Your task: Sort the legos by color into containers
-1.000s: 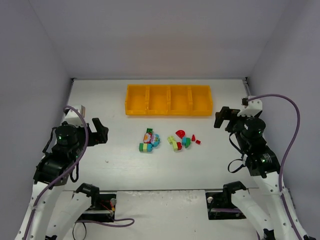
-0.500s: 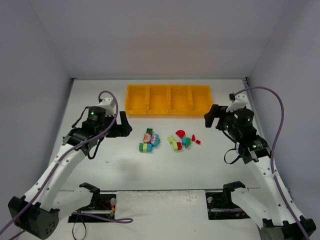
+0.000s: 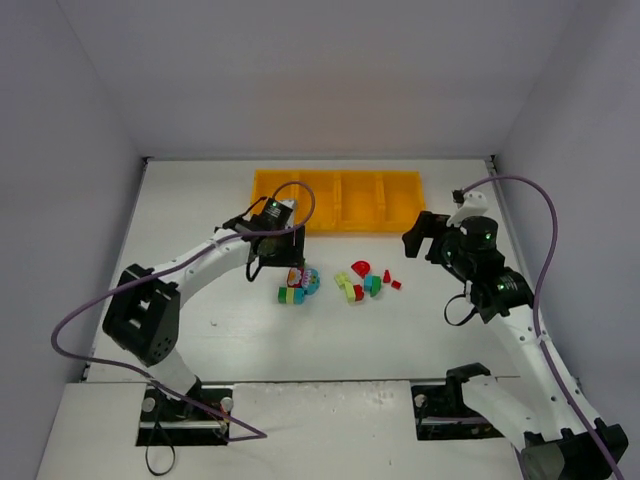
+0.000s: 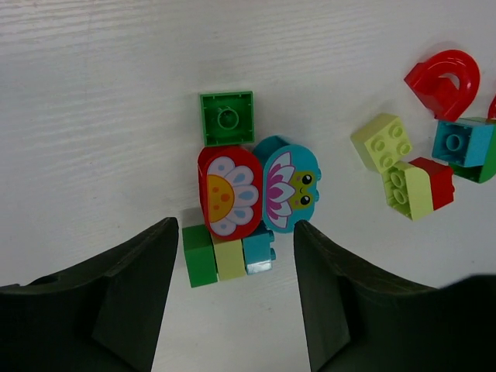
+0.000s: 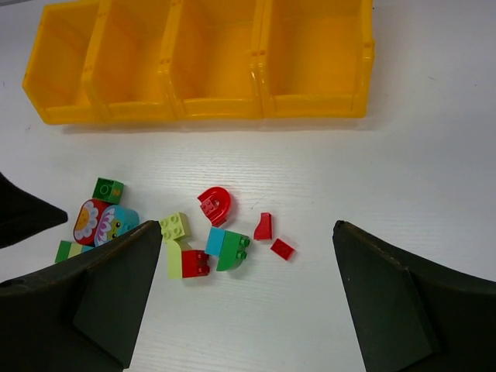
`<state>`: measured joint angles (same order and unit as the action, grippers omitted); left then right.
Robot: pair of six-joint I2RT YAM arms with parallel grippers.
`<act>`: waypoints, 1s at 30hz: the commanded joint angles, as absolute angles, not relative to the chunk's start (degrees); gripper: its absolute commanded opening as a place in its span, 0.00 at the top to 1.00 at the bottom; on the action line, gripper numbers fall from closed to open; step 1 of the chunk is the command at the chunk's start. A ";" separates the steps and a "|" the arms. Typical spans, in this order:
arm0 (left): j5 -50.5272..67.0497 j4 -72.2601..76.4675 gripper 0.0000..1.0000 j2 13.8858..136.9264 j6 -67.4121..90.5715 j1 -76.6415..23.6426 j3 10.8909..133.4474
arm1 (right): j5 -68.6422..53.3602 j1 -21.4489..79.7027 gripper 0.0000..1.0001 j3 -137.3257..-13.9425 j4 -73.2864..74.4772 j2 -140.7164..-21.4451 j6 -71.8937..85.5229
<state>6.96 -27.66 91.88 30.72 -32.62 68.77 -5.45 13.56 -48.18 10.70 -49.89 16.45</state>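
The legos lie in two clusters on the white table. The left cluster (image 3: 298, 283) holds a green square brick (image 4: 226, 118), a red flower piece (image 4: 227, 191), a teal flower piece (image 4: 287, 185) and a green-lime-teal row (image 4: 228, 256). The right cluster (image 3: 366, 279) holds a red arch (image 5: 214, 205), lime bricks (image 5: 176, 227), a teal-and-green piece (image 5: 228, 248) and two small red pieces (image 5: 263, 226). The orange-yellow tray (image 3: 337, 201) of four empty compartments stands behind them. My left gripper (image 4: 235, 310) is open, just above the left cluster. My right gripper (image 5: 244, 302) is open, wide, high over the table, behind and to the right of the right cluster.
White walls close the table on the left, back and right. The right arm's cable (image 3: 545, 240) loops near the right wall. Bare table lies in front of the bricks.
My left arm has swung far right and forward from the left side to hover over the left cluster. My right arm has moved a little left toward the right cluster. No brick has moved.
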 commanded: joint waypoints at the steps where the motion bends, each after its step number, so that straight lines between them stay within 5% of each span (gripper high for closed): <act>1: 5.10 -26.72 0.45 93.33 32.60 -32.87 72.94 | -6.15 13.80 0.11 -48.08 7.29 -49.83 17.49; 22: -7.81 -31.55 0.46 110.03 36.74 -36.39 86.39 | -5.36 13.80 0.11 -46.14 7.29 -48.60 19.25; 30: -9.67 -32.34 0.60 113.29 36.91 -36.65 88.59 | -4.92 13.80 0.11 -45.44 7.38 -47.46 19.34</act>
<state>-7.60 -31.66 114.52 36.25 -36.32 85.86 -5.80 13.56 -45.34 10.52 -48.36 18.65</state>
